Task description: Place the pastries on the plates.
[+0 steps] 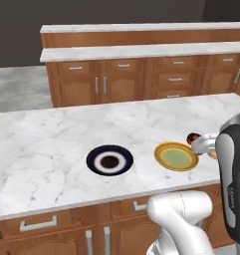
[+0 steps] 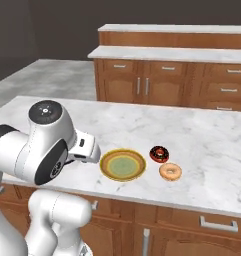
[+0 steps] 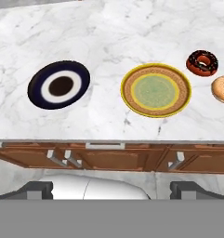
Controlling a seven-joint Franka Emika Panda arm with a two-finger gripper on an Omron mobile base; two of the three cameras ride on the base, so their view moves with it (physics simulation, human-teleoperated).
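Flanking base views, overhead hand view (shared counter [image 3: 108, 51])

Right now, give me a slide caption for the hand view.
Two empty plates, navy plate and yellow plate, on marble counter; chocolate doughnut and glazed doughnut wait alongside.

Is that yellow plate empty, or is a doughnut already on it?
Empty: the yellow plate shows a bare green centre; both doughnuts lie on the counter beside it.

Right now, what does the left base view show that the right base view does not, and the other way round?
Left base view: the navy plate, bare, left of the yellow plate. Right base view: the glazed doughnut whole, on the counter beside the chocolate doughnut. Both: the yellow plate, bare, the chocolate doughnut and the counter.
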